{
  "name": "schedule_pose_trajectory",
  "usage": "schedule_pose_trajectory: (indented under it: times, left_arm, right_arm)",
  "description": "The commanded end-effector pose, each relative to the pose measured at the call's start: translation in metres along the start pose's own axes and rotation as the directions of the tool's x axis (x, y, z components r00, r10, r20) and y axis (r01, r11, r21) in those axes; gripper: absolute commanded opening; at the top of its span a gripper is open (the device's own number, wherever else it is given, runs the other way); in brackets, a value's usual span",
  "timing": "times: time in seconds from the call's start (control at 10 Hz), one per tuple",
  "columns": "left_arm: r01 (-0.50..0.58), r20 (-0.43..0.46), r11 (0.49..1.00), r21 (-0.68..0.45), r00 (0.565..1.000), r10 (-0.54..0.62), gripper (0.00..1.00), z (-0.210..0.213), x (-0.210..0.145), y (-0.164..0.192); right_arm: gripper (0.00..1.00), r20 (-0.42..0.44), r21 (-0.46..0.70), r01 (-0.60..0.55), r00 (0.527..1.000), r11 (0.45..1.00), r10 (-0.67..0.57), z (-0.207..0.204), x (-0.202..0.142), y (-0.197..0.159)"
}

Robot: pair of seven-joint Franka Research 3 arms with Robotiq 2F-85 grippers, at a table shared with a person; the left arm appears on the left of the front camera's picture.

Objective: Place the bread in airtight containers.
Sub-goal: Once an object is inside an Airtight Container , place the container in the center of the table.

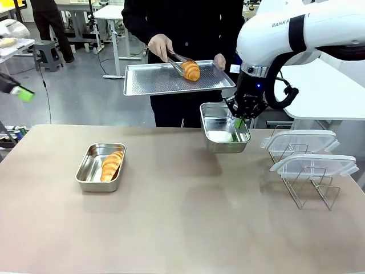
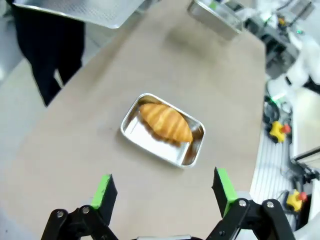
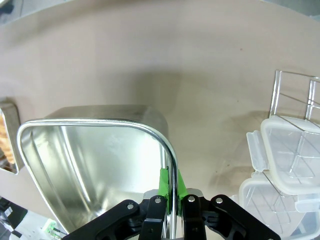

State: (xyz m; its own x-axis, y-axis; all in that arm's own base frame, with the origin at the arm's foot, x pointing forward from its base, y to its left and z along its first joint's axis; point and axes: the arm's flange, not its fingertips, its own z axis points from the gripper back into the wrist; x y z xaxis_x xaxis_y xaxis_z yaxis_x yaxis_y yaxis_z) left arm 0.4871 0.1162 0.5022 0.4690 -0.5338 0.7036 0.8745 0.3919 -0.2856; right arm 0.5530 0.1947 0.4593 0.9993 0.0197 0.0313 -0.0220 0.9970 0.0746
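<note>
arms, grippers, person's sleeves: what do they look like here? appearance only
Right arm: glossy white rounded shell, black band, dark lettering, black cable looped at the wrist. Right gripper and left gripper: black linkage fingers with silver pins, green pads. Person's sleeves: dark, long.

From the table's (image 1: 188, 228) middle in the front view, 4 through 6 to 8 o'clock is bare and open to a reach. A pan (image 1: 85, 171) with a croissant (image 1: 112, 165) sits at 9, the rack (image 1: 311, 194) with lids (image 1: 302, 142) at 3. At 1 a second pan (image 1: 219, 128) hangs off the table under the right arm (image 1: 285, 34), and at 12 the person's tray (image 1: 151, 80) is held up at the far side.
</note>
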Motion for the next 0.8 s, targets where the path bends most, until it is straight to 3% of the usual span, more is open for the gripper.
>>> schedule_pose_trajectory:
  times: [0.0, 0.3, 0.4, 0.5, 0.7]
  left_arm:
    - [0.020, 0.042, 0.999, -0.037, 0.999, -0.018, 1.00, -0.002, -0.012, 0.024]
    - [0.031, 0.088, 1.000, -0.003, 0.996, -0.030, 1.00, 0.004, -0.033, 0.023]
    - [-0.014, 0.112, 0.999, -0.039, 0.994, 0.018, 1.00, 0.008, -0.033, 0.023]
    - [0.016, 0.057, 1.000, -0.020, 0.998, -0.015, 1.00, 0.004, -0.037, 0.028]
    - [0.016, 0.057, 1.000, -0.020, 0.998, -0.015, 1.00, 0.004, -0.037, 0.028]
  right_arm:
    - [0.00, 0.009, 0.014, -0.007, 1.000, 1.000, 0.006, 0.005, 0.000, 0.000]
    - [0.00, 0.009, 0.014, -0.007, 1.000, 1.000, 0.006, 0.005, 0.000, 0.000]
    - [0.00, 0.009, 0.014, -0.007, 1.000, 1.000, 0.006, 0.005, 0.000, 0.000]
    - [0.00, 0.009, 0.014, -0.007, 1.000, 1.000, 0.006, 0.005, 0.000, 0.000]
    - [0.00, 0.009, 0.014, -0.007, 1.000, 1.000, 0.006, 0.005, 0.000, 0.000]
